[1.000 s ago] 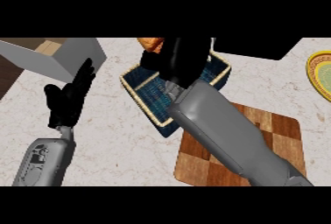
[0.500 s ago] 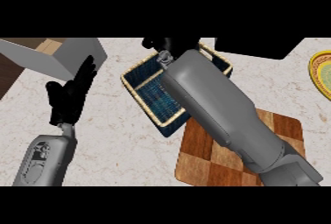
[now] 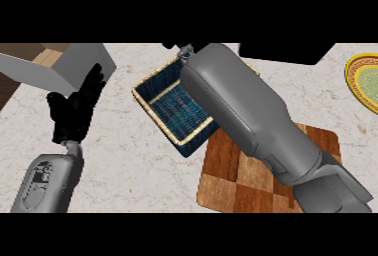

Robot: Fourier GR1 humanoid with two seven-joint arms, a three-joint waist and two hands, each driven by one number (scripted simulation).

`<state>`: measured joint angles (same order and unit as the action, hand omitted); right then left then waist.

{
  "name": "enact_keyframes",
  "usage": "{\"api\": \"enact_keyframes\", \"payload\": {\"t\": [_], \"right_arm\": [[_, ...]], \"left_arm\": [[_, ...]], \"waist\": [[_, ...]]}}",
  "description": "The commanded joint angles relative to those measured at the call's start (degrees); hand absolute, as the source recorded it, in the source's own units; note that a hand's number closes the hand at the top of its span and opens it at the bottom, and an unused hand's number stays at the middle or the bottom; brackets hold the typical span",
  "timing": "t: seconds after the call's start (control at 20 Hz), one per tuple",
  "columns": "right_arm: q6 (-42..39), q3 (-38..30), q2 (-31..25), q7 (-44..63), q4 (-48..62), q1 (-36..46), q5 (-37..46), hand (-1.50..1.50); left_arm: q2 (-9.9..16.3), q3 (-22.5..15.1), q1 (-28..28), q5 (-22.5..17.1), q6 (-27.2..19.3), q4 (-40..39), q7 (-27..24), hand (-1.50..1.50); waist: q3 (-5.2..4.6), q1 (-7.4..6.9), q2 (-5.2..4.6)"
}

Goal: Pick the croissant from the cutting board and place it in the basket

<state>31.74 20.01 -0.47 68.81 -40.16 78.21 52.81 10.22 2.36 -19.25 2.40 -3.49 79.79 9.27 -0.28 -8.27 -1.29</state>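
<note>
**Right arm over the basket**

The right forearm (image 3: 251,115) crossed the basket (image 3: 171,107) from the cutting board (image 3: 240,182); its hand and the croissant were hidden. Left of the basket, the left hand (image 3: 74,112) rested open

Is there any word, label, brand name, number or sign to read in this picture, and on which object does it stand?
None: no readable text shows on the basket, cutting board, plate, grey box, counter or either forearm.
</note>
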Motion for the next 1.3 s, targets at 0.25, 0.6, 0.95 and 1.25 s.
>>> {"api": "enact_keyframes", "payload": {"t": [0.25,0.6,0.95,1.25], "right_arm": [[-15.2,9.1,0.4,0.7,12.8,7.0,1.1,1.50],[-21.8,16.1,0.5,-2.6,16.4,11.1,0.5,1.50],[-23.1,17.0,0.5,-2.7,19.1,13.4,-2.7,1.50],[-30.2,13.8,0.5,-2.6,22.3,12.7,-8.9,1.50]], "left_arm": [[0.3,1.0,-0.1,-0.3,-0.2,-0.8,0.2,0.00],[1.7,2.4,0.2,-1.5,0.7,0.9,1.4,0.00],[0.2,1.4,1.5,0.4,-1.2,0.3,-0.5,0.00],[1.2,2.2,2.2,-1.0,0.5,1.3,-0.6,0.00]], "waist": [[-0.32,1.64,0.59],[0.05,2.32,0.63],[0.07,2.77,0.20],[0.05,2.11,0.23]]}}
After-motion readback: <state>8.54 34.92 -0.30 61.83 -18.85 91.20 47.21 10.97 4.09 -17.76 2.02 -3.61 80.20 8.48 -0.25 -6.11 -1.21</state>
